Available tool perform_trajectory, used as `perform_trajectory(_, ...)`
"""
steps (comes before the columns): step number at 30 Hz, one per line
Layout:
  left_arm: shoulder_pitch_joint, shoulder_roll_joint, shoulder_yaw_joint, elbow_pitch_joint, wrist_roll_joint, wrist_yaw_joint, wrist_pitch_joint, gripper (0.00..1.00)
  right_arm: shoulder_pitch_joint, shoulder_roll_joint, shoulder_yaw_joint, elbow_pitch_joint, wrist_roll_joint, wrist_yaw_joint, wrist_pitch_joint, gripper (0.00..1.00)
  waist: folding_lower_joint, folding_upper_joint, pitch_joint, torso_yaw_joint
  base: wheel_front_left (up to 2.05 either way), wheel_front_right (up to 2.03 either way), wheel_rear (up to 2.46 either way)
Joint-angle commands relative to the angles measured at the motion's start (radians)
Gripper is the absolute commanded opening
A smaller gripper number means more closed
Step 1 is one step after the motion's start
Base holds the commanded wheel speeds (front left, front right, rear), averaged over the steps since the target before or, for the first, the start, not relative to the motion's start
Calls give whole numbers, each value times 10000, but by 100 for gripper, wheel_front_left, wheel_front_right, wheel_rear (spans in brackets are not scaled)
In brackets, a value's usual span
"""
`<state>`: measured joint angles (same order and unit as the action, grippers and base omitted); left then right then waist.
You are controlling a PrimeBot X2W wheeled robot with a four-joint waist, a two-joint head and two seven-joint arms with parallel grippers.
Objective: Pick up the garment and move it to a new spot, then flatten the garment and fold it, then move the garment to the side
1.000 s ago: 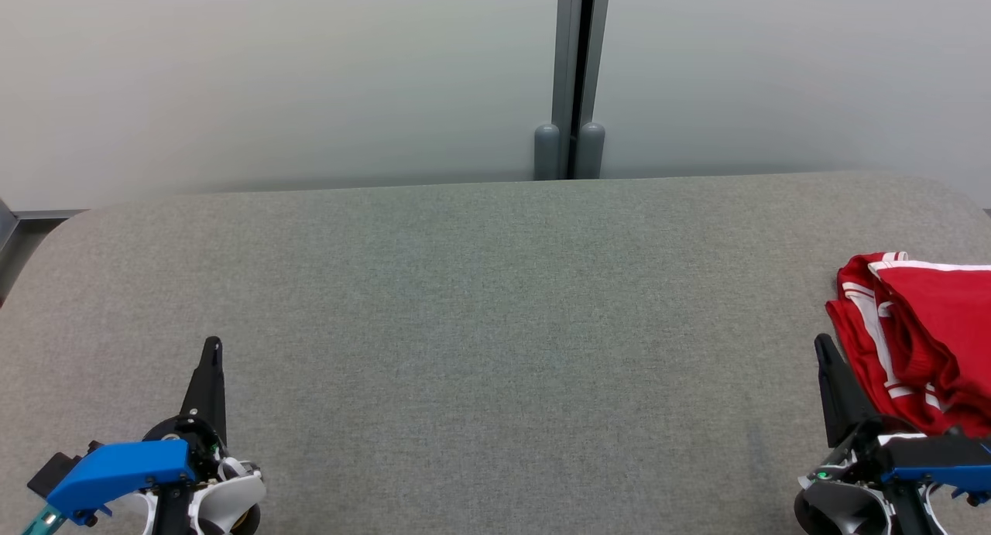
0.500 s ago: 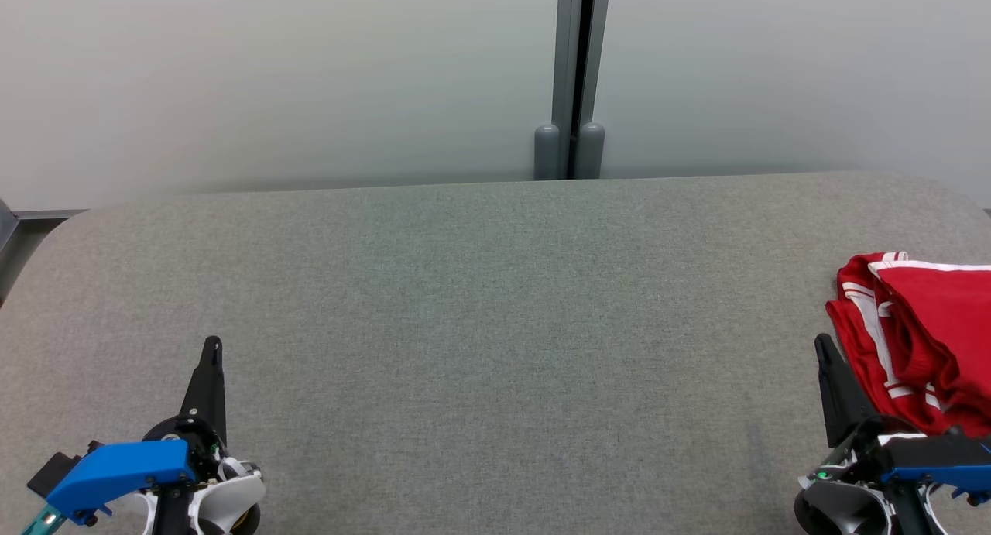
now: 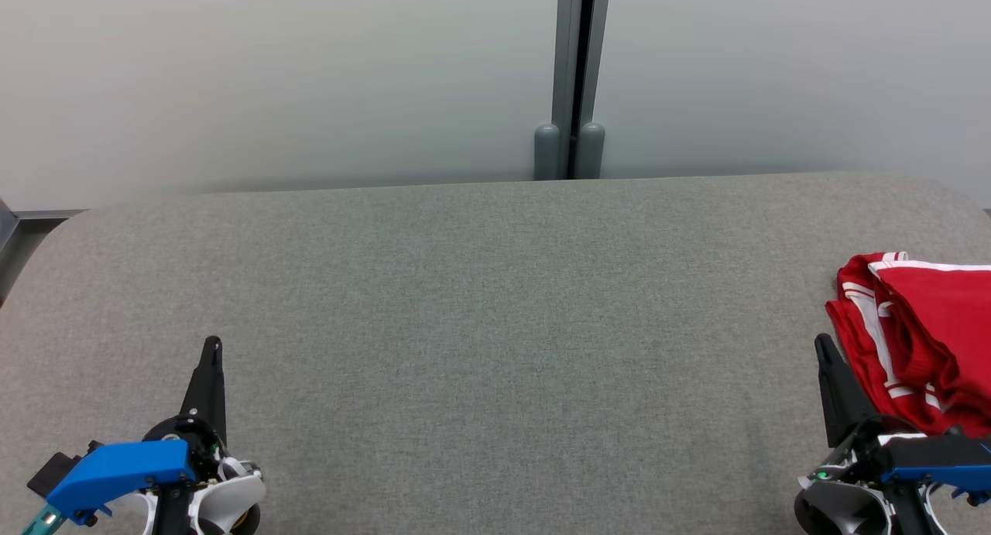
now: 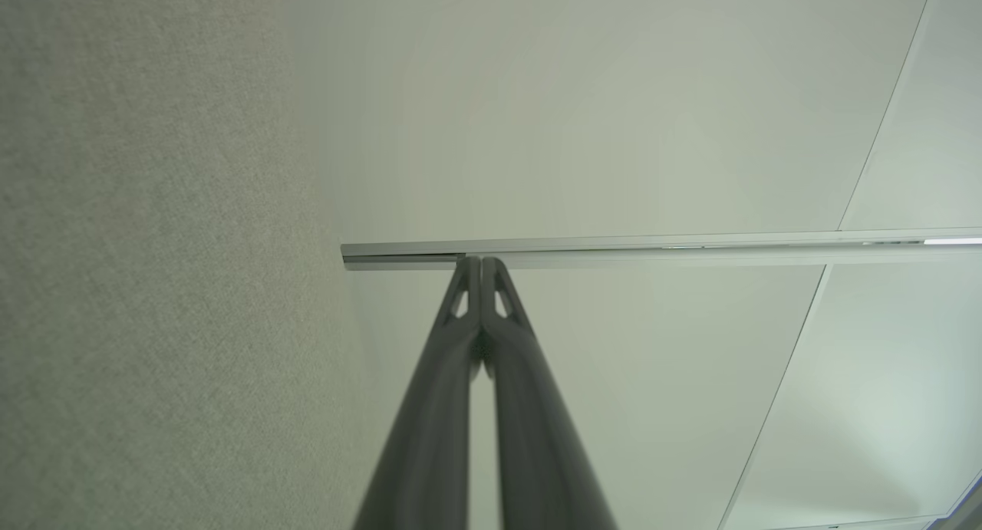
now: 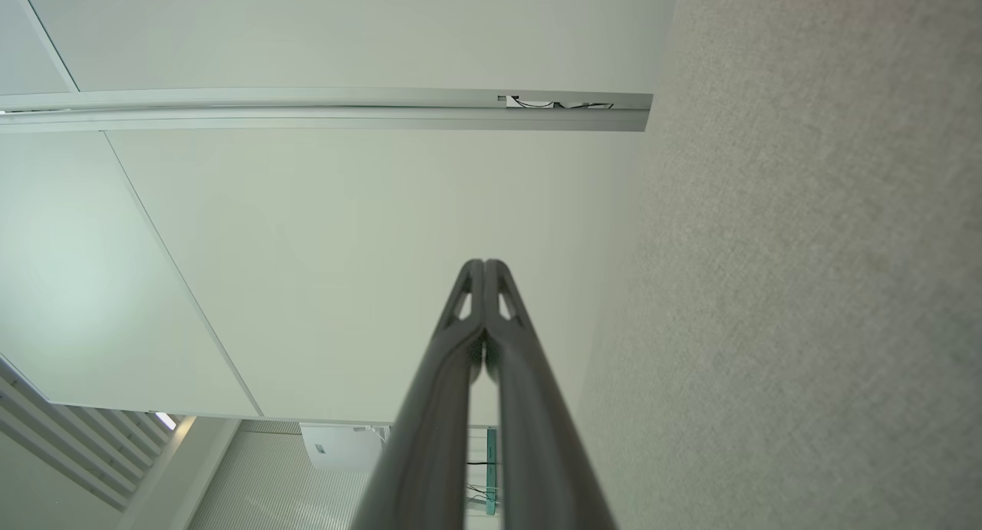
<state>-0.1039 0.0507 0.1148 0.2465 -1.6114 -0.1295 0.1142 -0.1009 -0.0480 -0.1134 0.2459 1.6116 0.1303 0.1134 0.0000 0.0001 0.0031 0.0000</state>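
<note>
A red garment [image 3: 921, 334] with white stripes lies folded at the right edge of the grey fabric table [image 3: 495, 326], partly cut off by the head view's border. My right gripper [image 3: 821, 343] is shut just left of it, empty, its tip beside the cloth's near edge. My left gripper [image 3: 211, 343] is held shut and empty above the lower left of the table. In the left wrist view the left gripper [image 4: 481, 263] has its fingers pressed together. The right gripper [image 5: 484, 265] in the right wrist view also has its fingers together, nothing between them.
A pale wall with a grey vertical post [image 3: 574, 78] stands behind the table's far edge. The table's rounded left corner [image 3: 54, 233] meets a grey ledge. Wide bare fabric lies between the two grippers.
</note>
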Motion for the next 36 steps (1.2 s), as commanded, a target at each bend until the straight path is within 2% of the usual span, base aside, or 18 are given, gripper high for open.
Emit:
perform_trajectory(1, -99, -23, 21, -43, -28, -34, 34, 0, -143, -40, -22, -29, 26, 7, 28, 0, 0, -1, 0, 0, 0, 0, 0)
perform_trajectory(36, -99, -23, 19, -45, -30, -34, 34, 0, -143, -41, -20, -29, 27, 7, 27, 0, 0, -1, 0, 0, 0, 0, 0)
